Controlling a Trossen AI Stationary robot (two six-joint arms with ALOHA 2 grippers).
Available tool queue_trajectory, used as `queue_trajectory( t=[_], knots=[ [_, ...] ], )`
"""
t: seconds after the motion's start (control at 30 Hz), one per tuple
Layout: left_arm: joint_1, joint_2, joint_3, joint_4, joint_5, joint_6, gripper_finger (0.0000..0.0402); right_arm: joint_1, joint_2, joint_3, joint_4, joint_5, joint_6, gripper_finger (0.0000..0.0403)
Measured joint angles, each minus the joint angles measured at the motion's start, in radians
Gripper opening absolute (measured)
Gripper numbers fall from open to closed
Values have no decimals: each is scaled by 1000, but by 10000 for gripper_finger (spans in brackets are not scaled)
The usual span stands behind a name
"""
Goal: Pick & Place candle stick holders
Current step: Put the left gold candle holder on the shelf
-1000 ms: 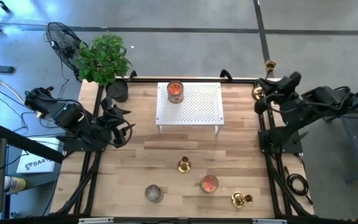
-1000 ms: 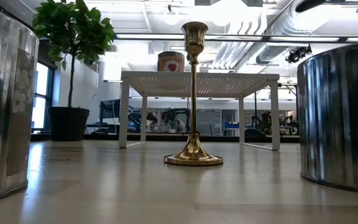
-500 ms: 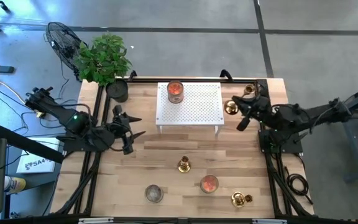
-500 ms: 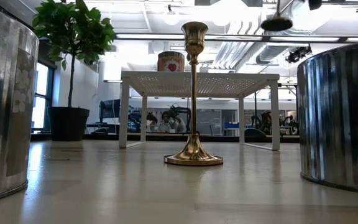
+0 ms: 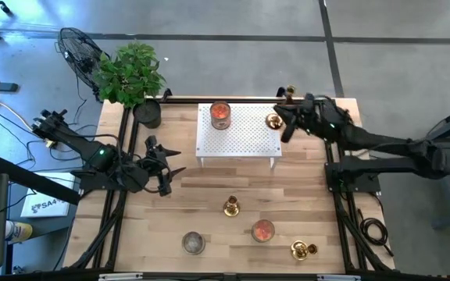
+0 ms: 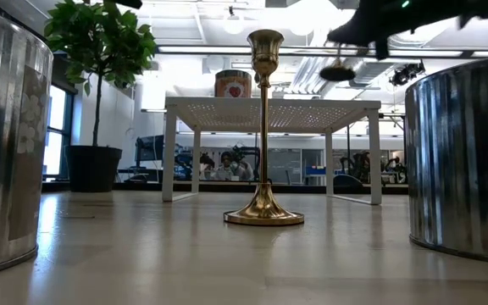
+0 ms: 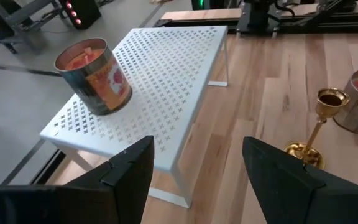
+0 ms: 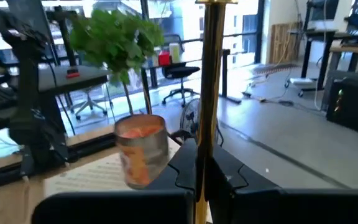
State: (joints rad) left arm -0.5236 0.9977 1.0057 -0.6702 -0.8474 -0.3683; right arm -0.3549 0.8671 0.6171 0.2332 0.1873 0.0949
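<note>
front edge, high view: grey tin (image 5: 193, 243) lower centre-left; candle jar (image 5: 262, 230) lower centre-right; small candle stick holder (image 5: 301, 250) lower right, standing upright, well apart from both grippers
low view foreground: two big metal cylinders at the frame's left and right edges, cannot tell which is which
tall candle stick holder: (image 5: 230, 207) centre of wooden table (image 5: 311, 195) in high view, upright; centre of frame in low view (image 6: 263, 127); right side of left wrist view (image 7: 319, 127), jar just beside it
left gripper: (image 5: 172, 160) centre-left of high view, above table left of the white rack, fingers spread wide, nothing between them; fingers (image 7: 126, 168) frame the rack in left wrist view
white rack: (image 5: 244, 136) perforated top, upper centre of high view; mid-frame behind the tall holder in low view (image 6: 271, 103)
candle jar on rack: (image 5: 220, 114) upper left corner of rack top; upper left of left wrist view (image 7: 93, 76)
right gripper: (image 5: 286, 119) upper right of centre in high view, at rack's right edge, pinching a candle stick holder
held candle stick holder: (image 5: 274, 120) base over rack's upper right corner; upper right in low view (image 6: 338, 72), hanging above rack top; stem runs vertical through middle of right wrist view (image 8: 211, 74), clamped between the fingers
far: potted plant (image 5: 130, 74) upper left of high view, on table's corner; fan (image 5: 78, 48) beside it
</note>
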Motion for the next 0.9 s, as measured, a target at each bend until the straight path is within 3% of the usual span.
queue_trajectory(
  t=[0.13, 0.27, 0.53, 0.9],
  knots=[
    [0, 0, -23, 12, 0, -2, 239, -100, 137, 38, 69, -172, 29, 4],
    [0, 0, -32, 24, 4, -3, 239, -155, 249, 102, 83, -247, 17, 4],
    [0, 0, -32, 22, 34, -3, 239, -205, 347, 171, 12, -172, 0, 4],
    [0, 0, -32, 17, 45, -3, 239, -209, 352, 170, -53, -148, 35, 4]
  ],
)
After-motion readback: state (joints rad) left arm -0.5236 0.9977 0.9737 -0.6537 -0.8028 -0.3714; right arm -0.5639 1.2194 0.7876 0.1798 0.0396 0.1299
